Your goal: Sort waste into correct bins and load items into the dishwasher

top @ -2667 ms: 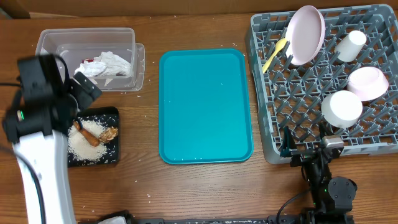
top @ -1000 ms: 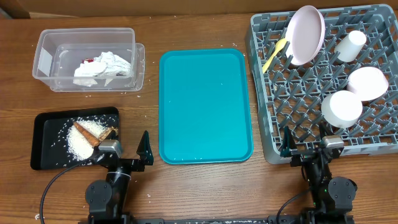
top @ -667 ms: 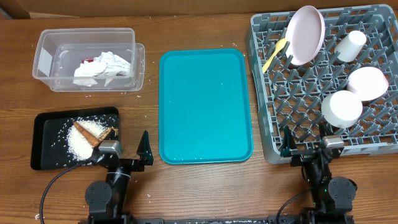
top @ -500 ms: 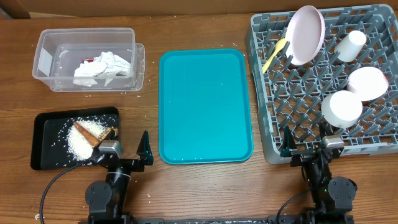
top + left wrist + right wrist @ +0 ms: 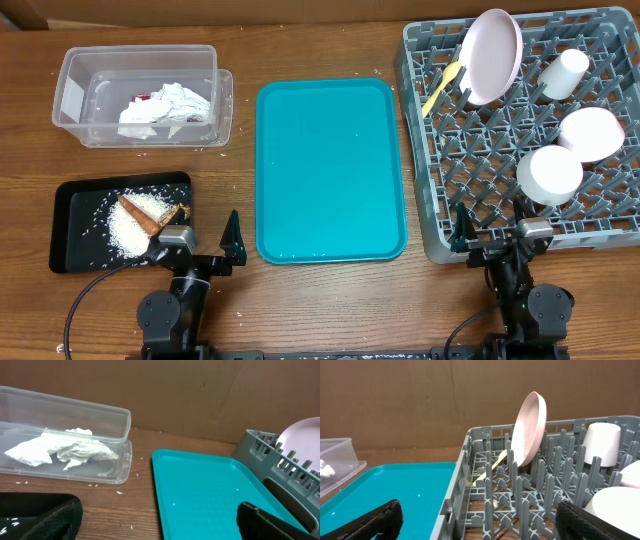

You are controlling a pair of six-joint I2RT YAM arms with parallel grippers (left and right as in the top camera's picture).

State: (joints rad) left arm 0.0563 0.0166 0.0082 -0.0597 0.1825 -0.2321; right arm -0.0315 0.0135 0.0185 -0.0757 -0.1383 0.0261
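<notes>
in clear plastic tub [image 5: 140,52], crumpled napkin [image 5: 165,105]

Wooden table [image 5: 330,300], brown, bare grain. Teal tray [image 5: 330,170] lies flat at centre. Left of it, far side: clear tub [image 5: 140,60]. Left, near side: black tray [image 5: 65,240]. Right, just beside it: grey dish rack [image 5: 428,200]. A few stray rice grains [image 5: 119,492] on the wood by the tub.

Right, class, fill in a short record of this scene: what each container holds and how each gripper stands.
clear tub: crumpled napkin
black tray: rice, carrot-like stick, brown chunk
dish rack: pink plate on edge, yellow spoon, white cup, pink bowl, whitish bowl
teal tray: between clear tub and dish rack
left gripper: open, holding nothing
right gripper: open, holding nothing
</notes>
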